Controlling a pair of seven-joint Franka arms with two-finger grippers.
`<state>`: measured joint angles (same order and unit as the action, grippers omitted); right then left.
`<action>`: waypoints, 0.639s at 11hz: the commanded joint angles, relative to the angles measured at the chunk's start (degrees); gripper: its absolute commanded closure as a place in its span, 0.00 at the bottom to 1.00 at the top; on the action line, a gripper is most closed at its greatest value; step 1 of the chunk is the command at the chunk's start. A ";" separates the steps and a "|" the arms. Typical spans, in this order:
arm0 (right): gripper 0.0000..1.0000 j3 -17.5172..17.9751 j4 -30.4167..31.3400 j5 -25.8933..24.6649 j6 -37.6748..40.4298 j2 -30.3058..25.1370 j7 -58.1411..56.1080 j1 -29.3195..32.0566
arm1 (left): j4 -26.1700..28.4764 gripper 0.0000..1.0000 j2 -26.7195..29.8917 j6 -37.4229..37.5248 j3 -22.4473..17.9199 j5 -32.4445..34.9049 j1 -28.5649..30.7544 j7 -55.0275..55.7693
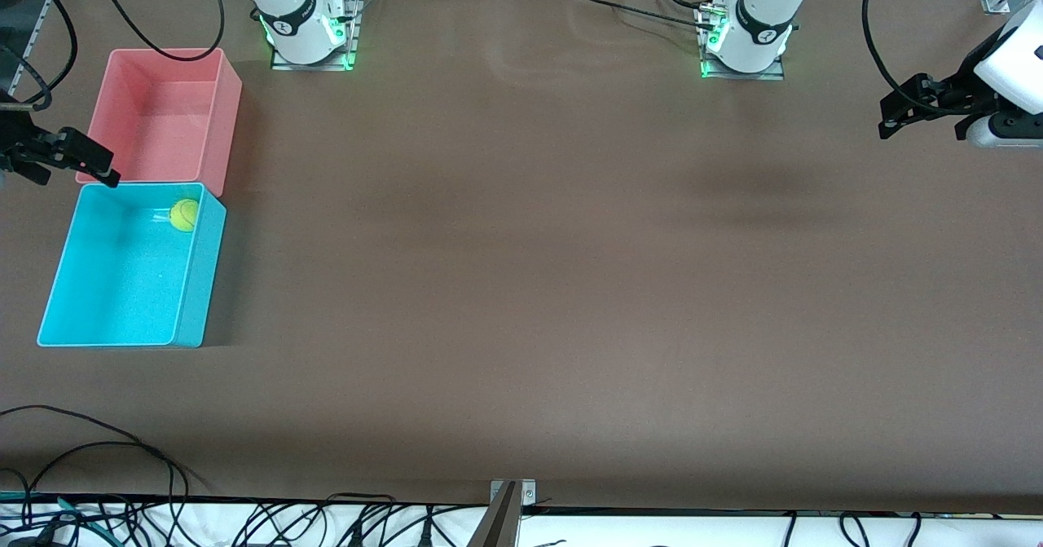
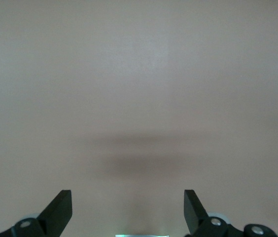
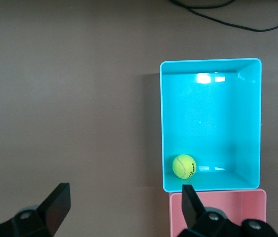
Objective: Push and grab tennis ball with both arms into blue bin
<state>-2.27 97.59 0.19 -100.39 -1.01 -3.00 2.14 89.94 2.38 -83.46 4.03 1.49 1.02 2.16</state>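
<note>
Inside blue bin (image 1: 98, 319): tennis ball (image 1: 184, 214), dark print unreadable | tools apart

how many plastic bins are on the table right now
2. The blue bin, holding the tennis ball, sits at the right arm's end of the table. The pink bin touches it, farther from the front camera. None appears hidden.

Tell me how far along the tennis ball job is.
Looks done: the tennis ball lies inside the blue bin, in the corner nearest the pink bin. The right gripper and left gripper are open and empty. Nothing visibly remains.
</note>
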 commanded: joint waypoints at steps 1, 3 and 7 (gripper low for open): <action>0.00 -2.81 1.82 0.25 1.51 -2.59 0.53 -3.71 | -1.78 0.00 -0.80 0.93 0.19 -0.70 0.12 0.57; 0.00 -3.18 1.64 0.16 1.60 -2.59 0.62 -4.07 | -1.78 0.00 -0.89 0.93 0.19 -0.70 0.04 0.57; 0.00 -3.09 1.55 0.08 2.82 -3.03 0.53 -4.07 | -1.78 0.00 -0.80 0.93 0.01 -0.70 0.21 0.30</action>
<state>-4.62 97.60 0.19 -98.31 -2.20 -2.89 -1.02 89.94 2.38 -83.46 4.06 1.49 1.01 2.16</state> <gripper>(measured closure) 0.000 0.000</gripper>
